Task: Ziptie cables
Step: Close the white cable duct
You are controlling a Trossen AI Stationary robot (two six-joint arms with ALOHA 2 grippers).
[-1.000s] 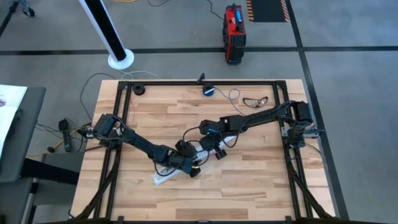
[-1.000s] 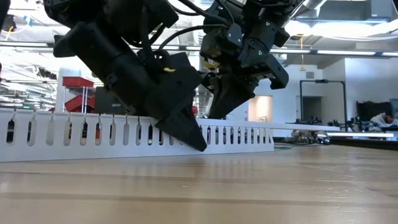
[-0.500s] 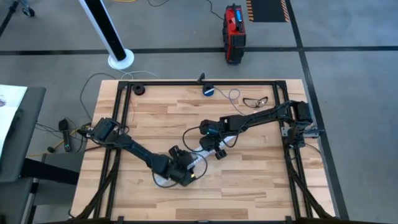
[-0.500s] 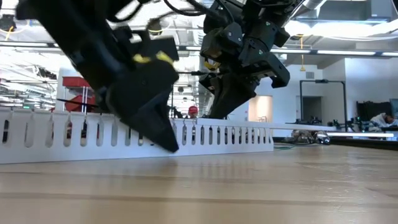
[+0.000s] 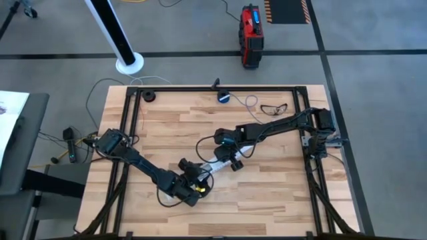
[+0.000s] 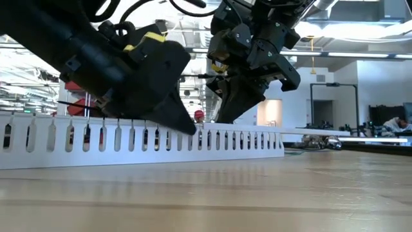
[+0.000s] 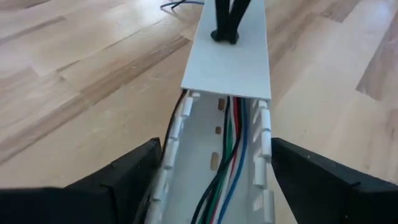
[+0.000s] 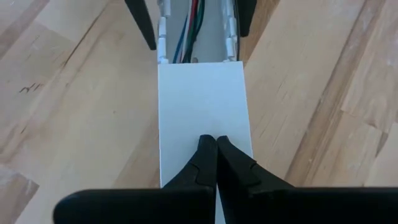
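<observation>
A white slotted duct [image 6: 244, 138] lies on the wooden table, running from near left to far right. The cables [image 7: 227, 155], thin green, red, blue and dark wires, lie along its open channel. A flat white cover [image 8: 202, 99] closes the far part of the duct. My left gripper [image 7: 216, 143] is open at the duct's uncovered end, one finger on each side of it, its fingertips [image 6: 187, 125] above the tabletop. My right gripper [image 8: 216, 140] is shut on top of the cover. My right gripper presses its shut fingertips down on the flat top of the cover [image 8: 214, 127], about midway across its width. The fingers come from above, slanting down. The cover lies on the duct, which rests on the table.
A round blue-black device [image 5: 224, 97] with a pale cord [image 5: 250, 103] sits at the far edge, and dark-framed glasses [image 5: 273, 108] lie at the far right. A black round part [image 5: 148, 96] is at the far left corner. Bare wood lies along the near edge.
My left gripper has drawn back along the duct toward the table's near left. Its fingertips have risen from the tabletop to about the height of the duct's top, and it has tipped more level. My right gripper has stayed on the cover.
</observation>
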